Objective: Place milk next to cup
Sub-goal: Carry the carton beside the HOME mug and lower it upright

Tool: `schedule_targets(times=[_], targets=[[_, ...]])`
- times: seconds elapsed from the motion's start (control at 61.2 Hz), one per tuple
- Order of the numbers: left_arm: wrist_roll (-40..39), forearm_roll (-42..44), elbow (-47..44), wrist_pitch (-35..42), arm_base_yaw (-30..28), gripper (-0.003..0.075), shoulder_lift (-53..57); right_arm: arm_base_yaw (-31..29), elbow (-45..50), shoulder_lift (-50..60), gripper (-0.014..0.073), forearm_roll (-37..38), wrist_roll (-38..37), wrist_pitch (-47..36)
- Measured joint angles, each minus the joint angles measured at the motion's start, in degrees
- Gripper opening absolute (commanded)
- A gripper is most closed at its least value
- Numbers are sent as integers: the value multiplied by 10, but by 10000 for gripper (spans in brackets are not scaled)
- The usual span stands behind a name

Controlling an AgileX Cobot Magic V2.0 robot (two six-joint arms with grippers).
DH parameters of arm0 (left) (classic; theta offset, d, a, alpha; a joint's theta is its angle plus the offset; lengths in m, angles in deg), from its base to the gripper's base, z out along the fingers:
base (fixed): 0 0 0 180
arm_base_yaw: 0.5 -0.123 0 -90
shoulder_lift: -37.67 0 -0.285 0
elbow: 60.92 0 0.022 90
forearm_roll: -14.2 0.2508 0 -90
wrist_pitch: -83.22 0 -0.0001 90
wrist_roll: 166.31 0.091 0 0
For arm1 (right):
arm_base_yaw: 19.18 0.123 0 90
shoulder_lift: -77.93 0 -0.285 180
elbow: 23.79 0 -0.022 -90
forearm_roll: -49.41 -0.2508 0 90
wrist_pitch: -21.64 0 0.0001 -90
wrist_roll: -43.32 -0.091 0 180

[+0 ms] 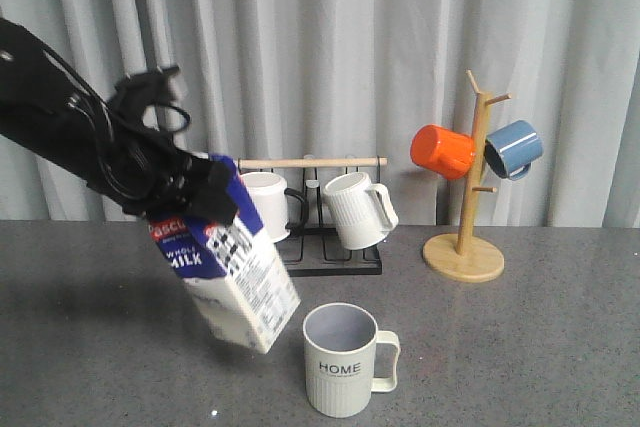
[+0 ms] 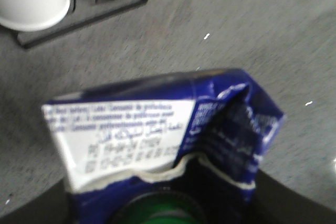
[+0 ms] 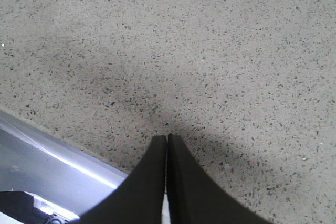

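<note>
Our left pincer pinching the tilted blue-and-white gable-top milk carton by its top, carton aloft just left of our cream ribbed HOME mug on the grey speckled table, right pincer pressed together, empty

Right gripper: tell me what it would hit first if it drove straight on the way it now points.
The right gripper, jaws shut together, points down at the speckled grey tabletop. Going straight on, it would probably meet that bare surface first; nothing else shows in its line, though the gap to the table is hard to judge.
</note>
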Motion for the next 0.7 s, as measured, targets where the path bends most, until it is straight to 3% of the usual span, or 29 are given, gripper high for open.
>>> schedule_targets(times=[0.18,0.702], targets=[[-13,46,-1,-3,9,109,-11,0,0,0,-5,-2,0,0],[-14,59,-1,-3,20,111,-60,0,0,0,-5,-4,0,0]])
